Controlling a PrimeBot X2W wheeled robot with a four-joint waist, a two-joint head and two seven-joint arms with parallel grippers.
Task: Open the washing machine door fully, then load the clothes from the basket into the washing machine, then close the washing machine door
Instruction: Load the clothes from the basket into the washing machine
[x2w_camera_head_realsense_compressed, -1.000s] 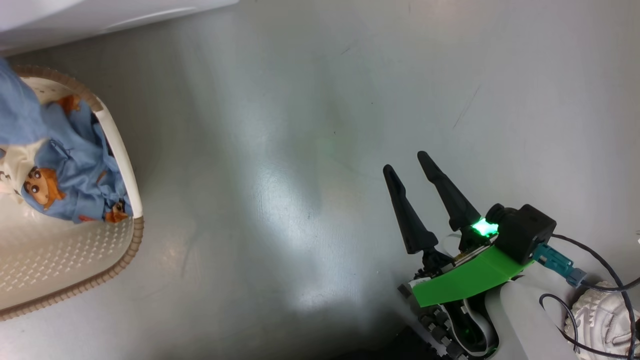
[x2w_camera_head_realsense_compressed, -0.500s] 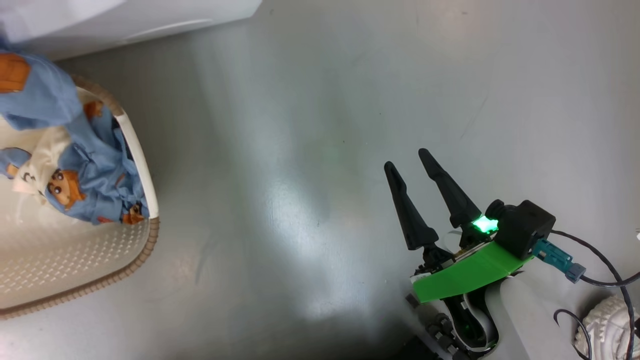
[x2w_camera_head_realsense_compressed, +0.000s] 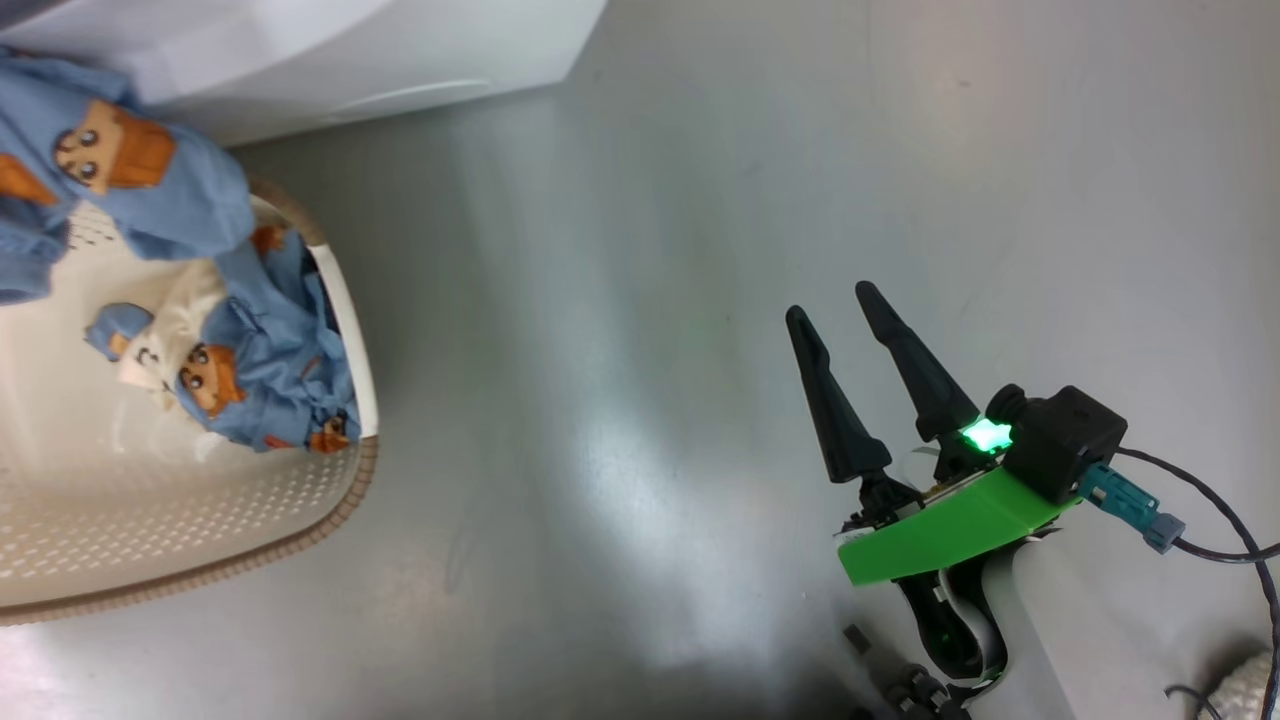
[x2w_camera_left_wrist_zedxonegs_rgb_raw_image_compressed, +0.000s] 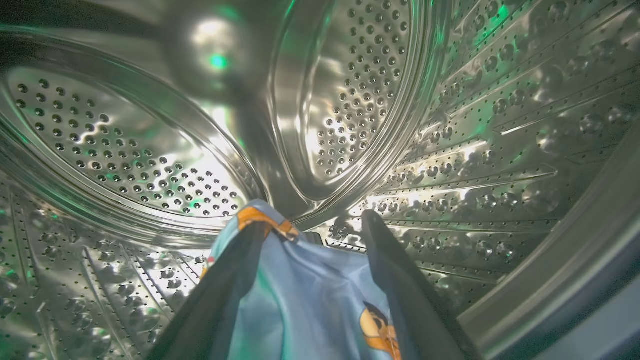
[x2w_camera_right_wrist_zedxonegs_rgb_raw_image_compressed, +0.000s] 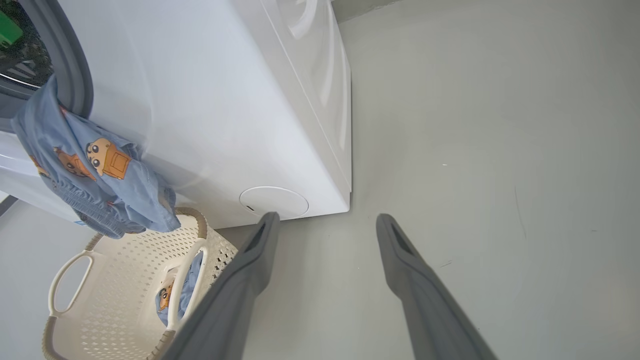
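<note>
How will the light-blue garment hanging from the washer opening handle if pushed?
Likely floppy: the light-blue cartoon-print garment drapes in folds over the grey rubber gasket. Probably light, thin cloth. May slip toward the cream perforated basket below.

I'm looking down on a smooth grey floor (x2w_camera_head_realsense_compressed: 650, 250), glossy, with a pale glare patch across the middle and a few faint scuffs. The white washing machine (x2w_camera_right_wrist_zedxonegs_rgb_raw_image_compressed: 225, 100) stands on it. The cream basket (x2w_camera_head_realsense_compressed: 345, 500) sits on the floor just beside its front; I can't tell whether they touch. A white knobbly thing (x2w_camera_head_realsense_compressed: 1245, 690) pokes in at lower right, unclear.
</note>
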